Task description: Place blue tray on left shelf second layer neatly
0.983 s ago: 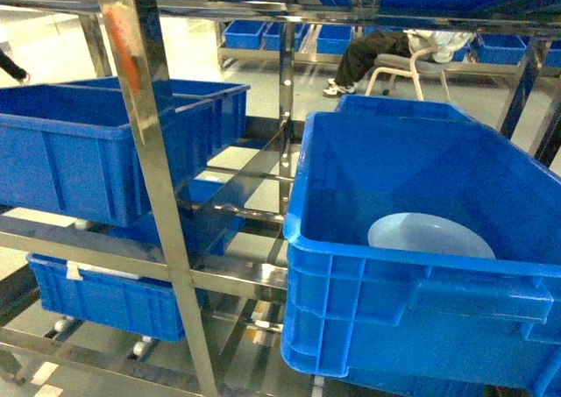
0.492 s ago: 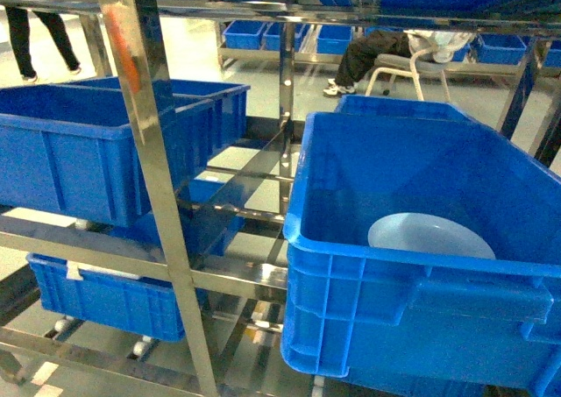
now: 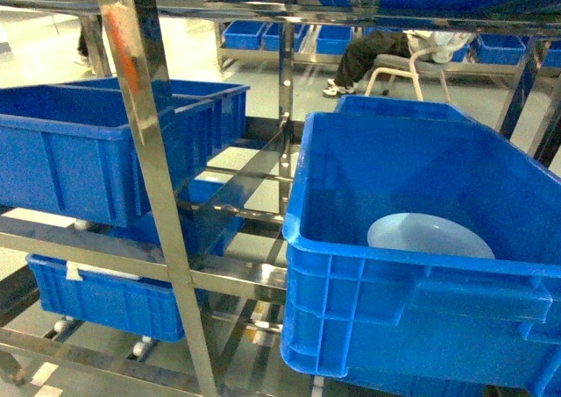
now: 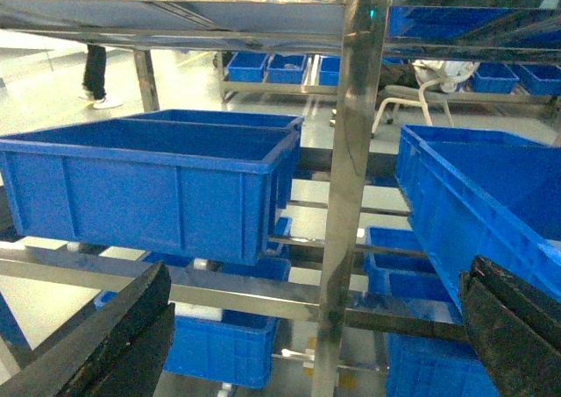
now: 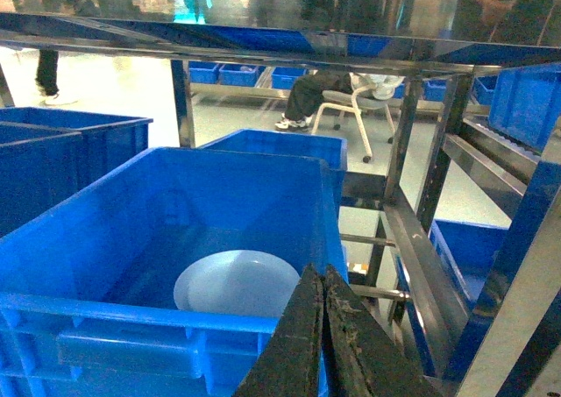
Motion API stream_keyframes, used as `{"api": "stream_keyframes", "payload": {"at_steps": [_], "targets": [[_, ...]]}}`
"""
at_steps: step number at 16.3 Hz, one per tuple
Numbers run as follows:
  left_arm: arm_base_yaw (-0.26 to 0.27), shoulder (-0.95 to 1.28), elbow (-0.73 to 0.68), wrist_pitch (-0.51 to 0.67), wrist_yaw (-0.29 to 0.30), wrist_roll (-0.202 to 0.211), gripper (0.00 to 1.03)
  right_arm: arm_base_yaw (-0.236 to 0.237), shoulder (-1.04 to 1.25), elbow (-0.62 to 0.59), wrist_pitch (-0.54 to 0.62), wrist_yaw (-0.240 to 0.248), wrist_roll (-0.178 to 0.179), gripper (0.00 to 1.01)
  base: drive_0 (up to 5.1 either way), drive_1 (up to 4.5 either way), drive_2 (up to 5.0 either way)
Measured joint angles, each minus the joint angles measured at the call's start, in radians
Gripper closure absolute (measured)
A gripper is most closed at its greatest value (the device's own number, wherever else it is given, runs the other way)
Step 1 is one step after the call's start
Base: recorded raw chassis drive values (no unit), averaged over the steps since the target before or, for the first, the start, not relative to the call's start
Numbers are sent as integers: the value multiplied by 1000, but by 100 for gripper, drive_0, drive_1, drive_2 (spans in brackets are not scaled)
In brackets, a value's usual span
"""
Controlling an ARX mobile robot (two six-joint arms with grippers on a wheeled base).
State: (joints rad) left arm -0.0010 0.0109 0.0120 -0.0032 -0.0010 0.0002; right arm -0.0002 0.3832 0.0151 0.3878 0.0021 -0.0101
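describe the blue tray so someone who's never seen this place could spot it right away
Start at the shiny steel shelf and go to the big dark-blue crate on its right. The blue tray lies flat on that crate's floor. It is the only pale, round, shallow dish; everything around it is deep, dark-blue and rectangular.

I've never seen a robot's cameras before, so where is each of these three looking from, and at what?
Head: on the robot, slanting down at the left shelf and blue tray in a crate; no arm shows.
Left wrist: between the open left gripper fingers, facing the shelf post.
Right wrist: behind the shut right gripper, over the tray.
Head and right wrist share the tray.
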Motion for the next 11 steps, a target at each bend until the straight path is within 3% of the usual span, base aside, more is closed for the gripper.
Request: {"api": "stream_keyframes", "payload": {"at_steps": [11], "targets": [[0,0,0,0,0,0,5,0,-205,0,-208,0,3,99,0,0,0]]}}
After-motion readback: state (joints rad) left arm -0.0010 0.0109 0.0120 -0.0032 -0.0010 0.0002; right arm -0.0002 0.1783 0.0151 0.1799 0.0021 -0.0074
